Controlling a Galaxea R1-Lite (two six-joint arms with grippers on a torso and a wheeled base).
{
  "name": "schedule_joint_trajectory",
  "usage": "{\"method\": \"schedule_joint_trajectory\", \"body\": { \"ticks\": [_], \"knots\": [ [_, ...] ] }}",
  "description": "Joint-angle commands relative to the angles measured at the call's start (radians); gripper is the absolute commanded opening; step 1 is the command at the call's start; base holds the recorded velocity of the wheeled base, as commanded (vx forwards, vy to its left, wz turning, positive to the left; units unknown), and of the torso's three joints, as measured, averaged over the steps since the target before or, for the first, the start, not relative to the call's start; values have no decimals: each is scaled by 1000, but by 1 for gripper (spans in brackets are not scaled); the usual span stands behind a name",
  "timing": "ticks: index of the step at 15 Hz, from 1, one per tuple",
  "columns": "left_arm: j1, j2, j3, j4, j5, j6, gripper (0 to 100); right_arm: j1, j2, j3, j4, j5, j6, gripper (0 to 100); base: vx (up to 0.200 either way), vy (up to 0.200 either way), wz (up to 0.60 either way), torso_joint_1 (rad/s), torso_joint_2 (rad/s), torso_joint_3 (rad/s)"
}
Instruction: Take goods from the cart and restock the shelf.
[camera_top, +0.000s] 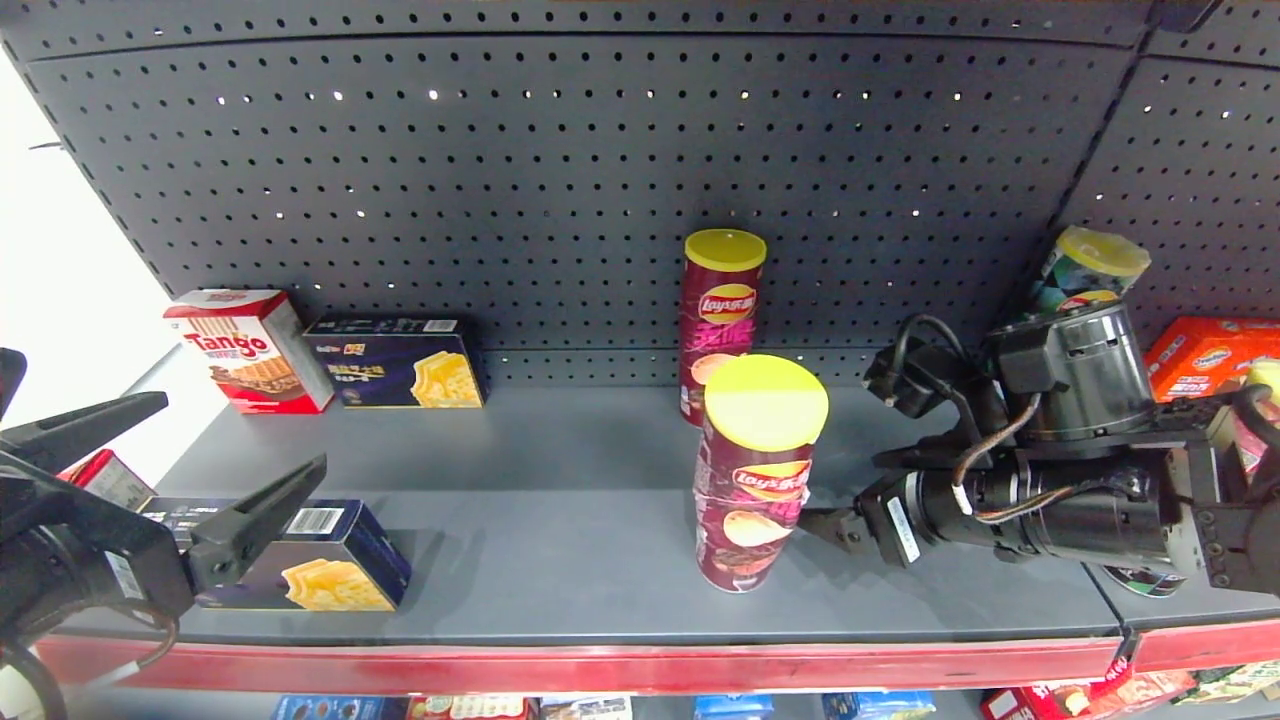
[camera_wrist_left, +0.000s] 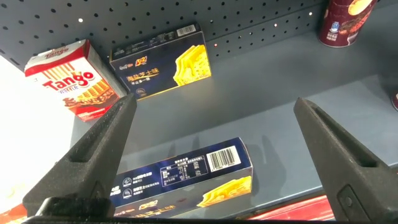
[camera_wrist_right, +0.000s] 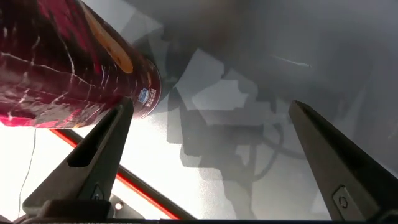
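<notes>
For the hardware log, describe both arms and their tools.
The left tool and right tool are matte black, each with two long wedge-shaped fingers tapering to a point. The right arm is black cylindrical segments with a brown braided cable and a white label.

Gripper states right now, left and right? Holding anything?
Left gripper: open, empty, near the front dark blue cardboard box.
Right gripper: open, empty, beside the front maroon cylindrical chip can with yellow lid.
</notes>
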Motion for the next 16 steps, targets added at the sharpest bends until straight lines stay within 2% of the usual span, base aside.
{"method": "schedule_joint_trajectory", "body": {
  "ticks": [1, 11, 15, 16],
  "knots": [
    [1, -3, 0, 0, 0, 0, 100, 1, 4, -1, -1, 0, 0, 100, 0, 0, 0, 0, 0, 0],
    [4, -43, 26, 1, 2, -5, 100, 13, -10, 11, -13, -3, 0, 100, 0, 0, 0, 0, 0, 0],
    [6, -70, 51, 3, 3, -5, 100, -13, -137, 22, -13, -4, 4, 100, 0, 0, 0, 0, 0, 0],
    [7, -89, 51, 3, 3, -9, 100, -44, -227, 17, -16, -6, 6, 100, 0, 0, 0, 0, 0, 0]
  ]
}}
